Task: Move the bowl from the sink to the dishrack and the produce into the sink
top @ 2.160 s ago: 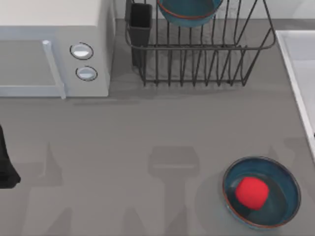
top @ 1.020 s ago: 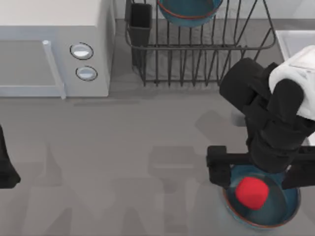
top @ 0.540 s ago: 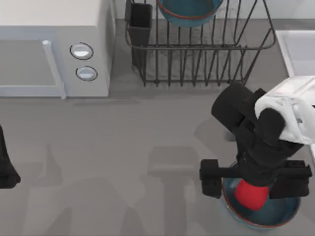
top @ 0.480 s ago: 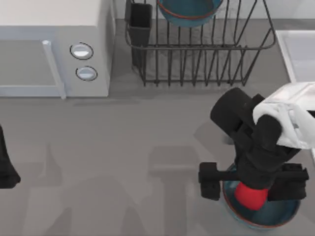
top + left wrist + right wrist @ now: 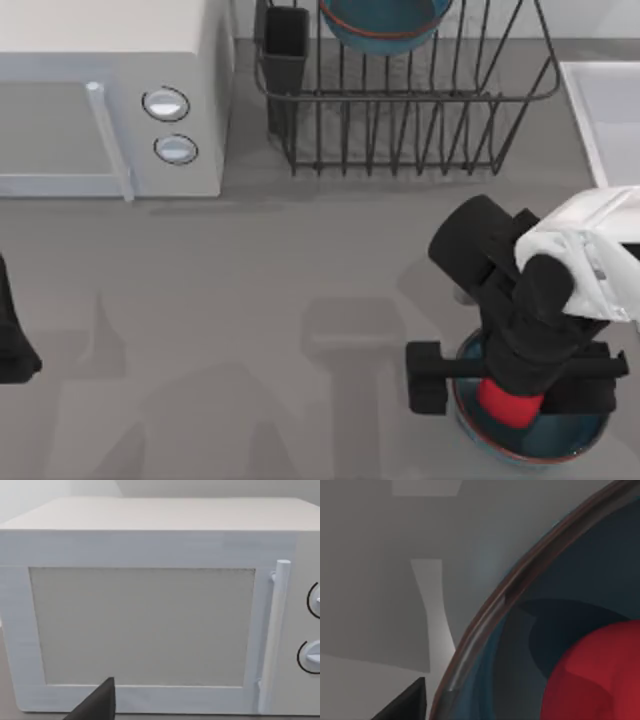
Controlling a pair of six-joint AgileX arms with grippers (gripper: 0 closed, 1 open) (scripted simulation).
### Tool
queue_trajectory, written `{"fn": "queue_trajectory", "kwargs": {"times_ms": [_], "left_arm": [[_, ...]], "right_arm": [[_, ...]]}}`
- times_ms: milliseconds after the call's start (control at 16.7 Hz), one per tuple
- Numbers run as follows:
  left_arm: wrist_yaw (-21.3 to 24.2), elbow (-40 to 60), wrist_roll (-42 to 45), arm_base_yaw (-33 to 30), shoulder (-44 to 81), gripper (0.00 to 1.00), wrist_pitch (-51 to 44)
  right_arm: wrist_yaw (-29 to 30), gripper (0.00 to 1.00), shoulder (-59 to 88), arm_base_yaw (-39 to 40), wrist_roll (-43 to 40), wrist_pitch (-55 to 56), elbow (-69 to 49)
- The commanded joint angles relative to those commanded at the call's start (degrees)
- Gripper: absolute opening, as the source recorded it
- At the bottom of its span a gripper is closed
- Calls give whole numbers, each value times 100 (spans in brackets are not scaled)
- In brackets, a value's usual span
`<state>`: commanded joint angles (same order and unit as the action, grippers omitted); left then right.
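The grey table (image 5: 300, 280) carries a white microwave (image 5: 110, 90) at its far left corner and the dishrack (image 5: 410, 100) along the far edge, with the bowl (image 5: 385, 20) already in it. Your right claw (image 5: 512, 392) stands wide, straddling the produce (image 5: 510, 400) in the blue dish (image 5: 575, 435) near the front right corner. The sink (image 5: 605, 110) lies along the right edge. If you close off-centre, expect the lumpy produce to roll away or the dish to tip. Your left claw (image 5: 12, 340) is parked at the left edge; you cannot tell its state.
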<state>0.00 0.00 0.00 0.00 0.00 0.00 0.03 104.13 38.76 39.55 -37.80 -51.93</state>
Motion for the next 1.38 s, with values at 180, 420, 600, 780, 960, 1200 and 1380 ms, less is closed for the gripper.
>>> {"fn": "queue_trajectory", "kwargs": {"times_ms": [180, 420, 600, 780, 960, 1200, 1380], "left_arm": [[0, 0, 0, 0, 0, 100, 0], [0, 0, 0, 0, 0, 100, 0], [0, 0, 0, 0, 0, 100, 0], [0, 0, 0, 0, 0, 100, 0], [0, 0, 0, 0, 0, 100, 0], [0, 0, 0, 0, 0, 100, 0], [0, 0, 0, 0, 0, 100, 0]], "right_arm": [[0, 77, 0, 0, 0, 0, 0], [0, 47, 0, 0, 0, 0, 0], [0, 25, 0, 0, 0, 0, 0], [0, 2, 0, 0, 0, 0, 0], [0, 0, 0, 0, 0, 0, 0], [0, 0, 0, 0, 0, 0, 0], [196, 0, -348, 15, -96, -307, -215]]}}
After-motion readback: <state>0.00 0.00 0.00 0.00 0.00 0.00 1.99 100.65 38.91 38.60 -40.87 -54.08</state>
